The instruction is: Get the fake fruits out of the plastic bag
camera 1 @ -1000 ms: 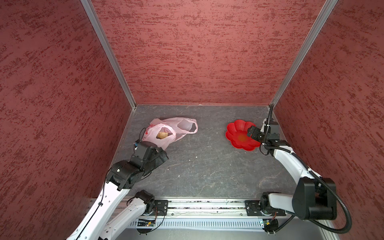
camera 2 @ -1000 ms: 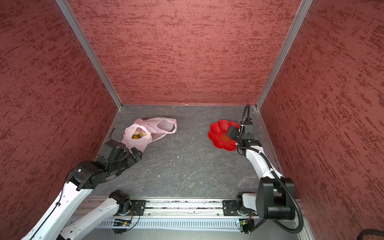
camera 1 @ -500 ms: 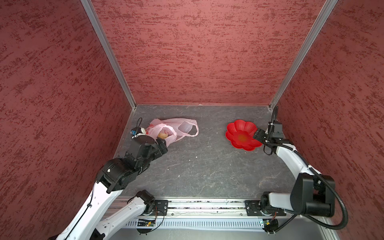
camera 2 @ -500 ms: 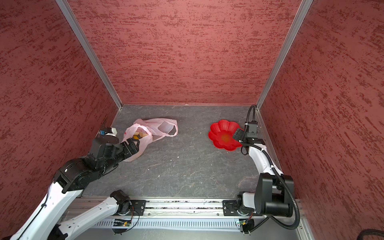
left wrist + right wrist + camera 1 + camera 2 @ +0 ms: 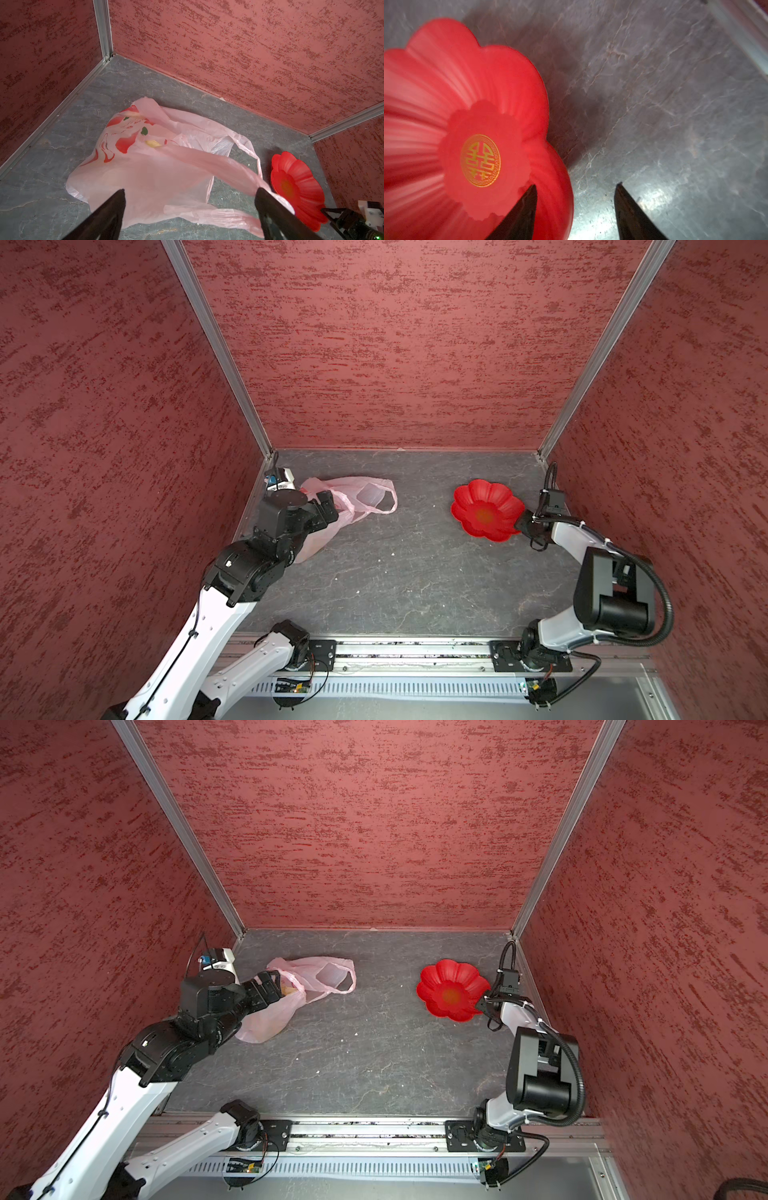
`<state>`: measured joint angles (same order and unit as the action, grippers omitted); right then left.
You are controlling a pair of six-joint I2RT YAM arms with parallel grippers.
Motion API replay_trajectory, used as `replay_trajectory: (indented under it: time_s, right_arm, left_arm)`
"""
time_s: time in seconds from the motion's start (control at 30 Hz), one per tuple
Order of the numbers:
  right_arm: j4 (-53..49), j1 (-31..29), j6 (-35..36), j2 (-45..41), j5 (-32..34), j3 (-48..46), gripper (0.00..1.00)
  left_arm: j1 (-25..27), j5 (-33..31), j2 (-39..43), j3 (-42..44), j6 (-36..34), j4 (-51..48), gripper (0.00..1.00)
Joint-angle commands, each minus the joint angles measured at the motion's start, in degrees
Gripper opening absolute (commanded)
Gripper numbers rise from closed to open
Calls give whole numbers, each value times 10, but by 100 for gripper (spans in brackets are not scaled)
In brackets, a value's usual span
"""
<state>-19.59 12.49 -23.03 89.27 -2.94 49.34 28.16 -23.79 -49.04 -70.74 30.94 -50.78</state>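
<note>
The plastic bag (image 5: 365,495) (image 5: 266,1021) lies crumpled at the back left, pale pink with red and green print (image 5: 122,143). Of the fake fruits I see only a yellow bit (image 5: 152,143) through the film and a beige-orange patch (image 5: 287,990) at the bag's mouth. My left gripper (image 5: 328,506) (image 5: 270,986) (image 5: 190,193) hovers open over the bag, one loop handle (image 5: 239,170) draped against a finger (image 5: 270,207). My right gripper (image 5: 519,524) (image 5: 482,1002) (image 5: 576,187) straddles the red dish's rim, jaws apart, one finger (image 5: 525,207) inside the dish.
The red flower-shaped dish (image 5: 484,514) (image 5: 451,990) (image 5: 446,93) (image 5: 295,182) sits at the back right with a gold emblem (image 5: 480,160) at its centre. Red textured walls close in three sides. Bare grey floor (image 5: 407,572) lies between bag and dish.
My left gripper has travelled from the bag's near side to over its mouth. My right gripper has slid off the dish to its right rim, and its jaws have narrowed.
</note>
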Motion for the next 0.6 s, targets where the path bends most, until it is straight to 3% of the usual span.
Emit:
replay_trajectory:
  time_s: [0.0, 0.17, 0.47, 0.57]
  right_arm:
    - [22, 2, 3, 5, -38, 8, 53]
    - [30, 2, -3, 19, -70, 6, 41]
    - [15, -2, -8, -14, -83, -17, 4]
    - [5, -5, -8, -23, -82, -22, 0]
  left_arm:
    - [-14, 19, 3, -1, -21, 33, 97]
    - [-39, 42, -2, 2, -24, 41, 98]
    - [-96, 108, -5, 14, -35, 72, 98]
    - [-110, 124, -4, 18, -40, 82, 98]
